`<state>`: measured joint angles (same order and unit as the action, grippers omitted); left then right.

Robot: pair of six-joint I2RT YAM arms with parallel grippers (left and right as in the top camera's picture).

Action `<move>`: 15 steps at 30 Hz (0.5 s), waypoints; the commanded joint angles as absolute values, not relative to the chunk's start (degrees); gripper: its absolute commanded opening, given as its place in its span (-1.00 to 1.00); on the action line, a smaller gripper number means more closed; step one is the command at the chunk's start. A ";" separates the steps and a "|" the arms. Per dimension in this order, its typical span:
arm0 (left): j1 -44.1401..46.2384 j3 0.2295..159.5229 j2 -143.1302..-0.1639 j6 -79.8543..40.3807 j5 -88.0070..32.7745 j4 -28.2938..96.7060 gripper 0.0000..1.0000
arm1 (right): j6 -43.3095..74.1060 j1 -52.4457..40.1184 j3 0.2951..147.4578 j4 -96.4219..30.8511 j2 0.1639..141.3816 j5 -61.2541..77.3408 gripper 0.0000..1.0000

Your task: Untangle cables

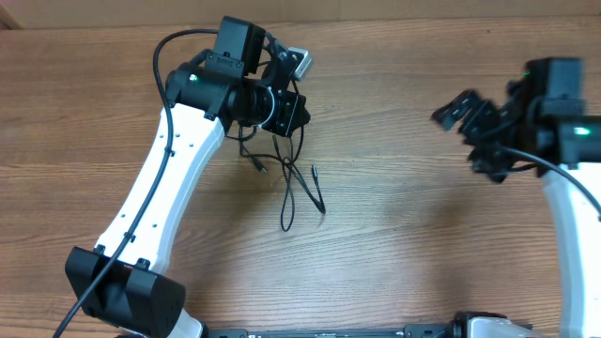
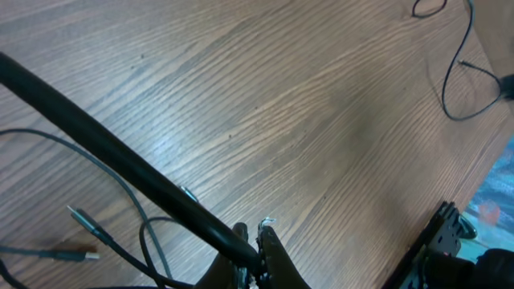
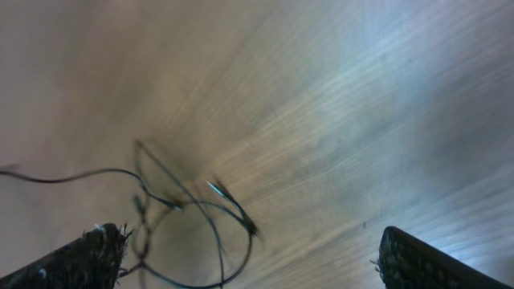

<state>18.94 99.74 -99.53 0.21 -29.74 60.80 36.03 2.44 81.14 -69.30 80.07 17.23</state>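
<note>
Reading it near to far: the left tool is pinched together and a black strand runs straight into its tips. It looks clamped on one of the cables, though you can't see the contact itself. Just past the tips, two small plugs lie on the desk with thin loops curving round them. From overhead, the bunch sits under and just below that tool, with loops crossing each other and trailing toward the middle of the desk. The right tool is well apart from the bunch, jaws spread wide, nothing in them. Its wrist view is blurred but looks onto the same overlapping loops. My read is that you're partway through: one cord already lies on its own, so the rest are left to draw apart and lay out separately. The desk is flat brown wood grain with glare patches in the wrist views. Of the room you only get a blurred blue patch past the desk edge; can't tell what it is.
</note>
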 commanded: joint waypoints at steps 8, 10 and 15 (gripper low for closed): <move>11.75 100.44 -94.39 1.76 -28.95 64.27 -0.92 | 42.87 -11.75 63.40 -55.48 80.55 17.41 0.99; 10.81 100.44 -93.43 1.78 -28.69 66.04 -0.91 | 45.25 -14.26 61.78 -54.11 80.55 13.91 1.00; 10.24 100.44 -90.85 1.78 -26.85 68.38 -0.91 | 49.21 -18.50 59.59 -50.81 80.58 11.00 0.60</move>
<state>10.24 99.74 -93.60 0.25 -27.86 68.27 44.95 -16.88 60.58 -52.38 81.08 13.69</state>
